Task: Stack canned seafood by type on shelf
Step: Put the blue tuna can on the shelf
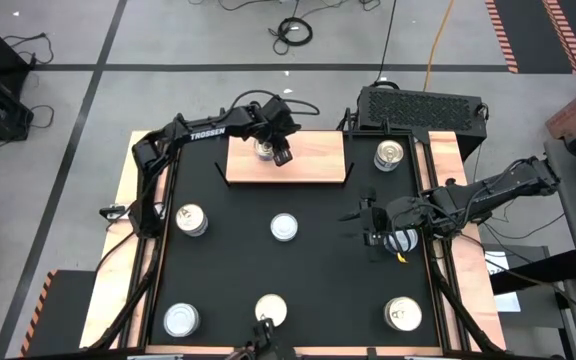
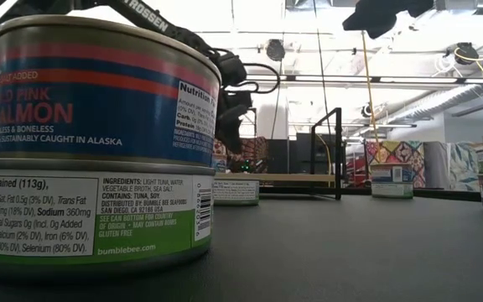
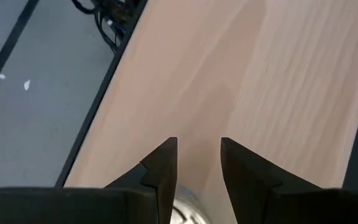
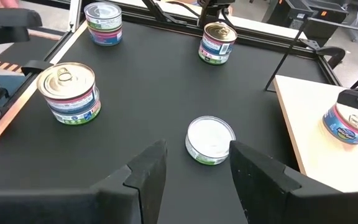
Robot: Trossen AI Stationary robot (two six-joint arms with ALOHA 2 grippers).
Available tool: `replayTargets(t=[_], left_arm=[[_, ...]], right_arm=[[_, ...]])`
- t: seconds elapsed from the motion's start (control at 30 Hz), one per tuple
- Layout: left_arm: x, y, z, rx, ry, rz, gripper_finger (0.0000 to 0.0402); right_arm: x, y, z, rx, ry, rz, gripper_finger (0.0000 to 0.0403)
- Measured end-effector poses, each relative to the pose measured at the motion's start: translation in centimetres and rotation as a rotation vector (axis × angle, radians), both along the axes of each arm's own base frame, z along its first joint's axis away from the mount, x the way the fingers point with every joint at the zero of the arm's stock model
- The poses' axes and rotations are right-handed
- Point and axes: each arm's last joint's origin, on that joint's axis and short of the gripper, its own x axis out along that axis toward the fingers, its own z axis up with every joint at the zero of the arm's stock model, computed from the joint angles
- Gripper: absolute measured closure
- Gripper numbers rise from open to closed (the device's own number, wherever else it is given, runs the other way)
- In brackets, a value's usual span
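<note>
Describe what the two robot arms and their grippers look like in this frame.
Both arms are black, jointed and slim. The left arm carries white TROSSEN lettering, and a black cable runs along it. The left gripper and right gripper each end in two dark, wedge-shaped fingers tapering to blunt tips. A small orange tag shows beside the right arm's wrist.

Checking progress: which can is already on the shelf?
The can under the left gripper, on the shelf. It alone sits on the light board; the others stand on the black tabletop.
</note>
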Motion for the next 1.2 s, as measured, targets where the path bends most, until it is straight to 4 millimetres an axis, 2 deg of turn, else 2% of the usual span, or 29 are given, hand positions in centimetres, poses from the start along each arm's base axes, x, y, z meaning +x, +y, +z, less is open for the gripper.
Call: replayTargets(t=[0.17,0.77,0.97,1.07,1.2], left_arm=[[-0.6,-0.1,-0.3,-0.016,0.065,-0.031,0.0276],[-1.8,0.0,-0.8,-0.017,0.194,0.021,0.0276],[-1.7,0.1,-0.7,-0.001,0.194,0.027,0.0276],[-1.2,0.0,0.5,0.021,0.145,0.009,0.0276],[-0.8,-0.8,3.9,0.038,0.02,-0.029,0.0276]], right_arm=[[0.0,0.0,0.0,-0.001,0.0,0.0,0.0234],[0.0,0.0,0.0,0.004,-0.001,-0.003,0.0234],[0.0,0.0,0.0,0.006,-0.001,-0.004,0.0234],[0.0,0.0,0.0,0.005,-0.001,-0.004,0.0234],[0.0,0.0,0.0,0.005,0.0,-0.003,0.0234]])
